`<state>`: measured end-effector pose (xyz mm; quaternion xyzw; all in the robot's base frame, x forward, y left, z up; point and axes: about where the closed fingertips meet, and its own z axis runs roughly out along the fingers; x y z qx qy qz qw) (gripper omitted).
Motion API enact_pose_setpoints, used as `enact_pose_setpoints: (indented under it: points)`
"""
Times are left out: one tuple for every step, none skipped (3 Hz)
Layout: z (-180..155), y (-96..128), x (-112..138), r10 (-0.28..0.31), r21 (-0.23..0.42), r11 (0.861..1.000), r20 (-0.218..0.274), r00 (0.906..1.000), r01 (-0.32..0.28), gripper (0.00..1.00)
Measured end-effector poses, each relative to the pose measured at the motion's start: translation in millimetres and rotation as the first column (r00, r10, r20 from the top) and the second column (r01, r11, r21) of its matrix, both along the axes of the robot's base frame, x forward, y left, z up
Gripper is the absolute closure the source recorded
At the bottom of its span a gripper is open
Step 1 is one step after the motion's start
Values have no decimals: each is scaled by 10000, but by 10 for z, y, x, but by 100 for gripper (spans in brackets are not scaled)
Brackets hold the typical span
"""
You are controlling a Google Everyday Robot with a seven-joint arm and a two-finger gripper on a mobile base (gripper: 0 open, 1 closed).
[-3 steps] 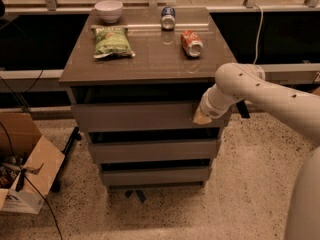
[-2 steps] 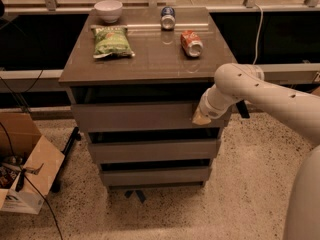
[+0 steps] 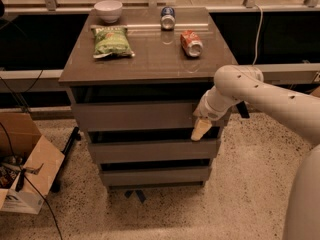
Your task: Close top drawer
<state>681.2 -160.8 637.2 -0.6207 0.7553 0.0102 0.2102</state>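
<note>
The top drawer sits directly under the bench top, along its near edge, with a dark gap showing between the drawer's upper rim and the slab. The gripper hangs at the right end of that drawer front, below the bench's near right corner. Its fingers are wide open but line up in view as one tan tip that points down and overlaps the drawer's lower edge, with nothing between them. The pale arm reaches in from the right, past the bench's right edge.

On the bench, a white bowl stands at the far left corner. A green snack bag lies flat toward the left edge; its print is too blurred to read. A blue can lies on its side by the middle of the far edge, and a red can lies on its side nearer the right edge; neither label is legible.

On the floor beyond the left edge, an open cardboard box holds dark cables. A white cable hangs behind the far right corner.
</note>
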Motion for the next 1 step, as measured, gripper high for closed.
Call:
enact_pose_setpoints:
  points:
    - [-2,1,0,2,0,10000,-3,10000,-2,0]
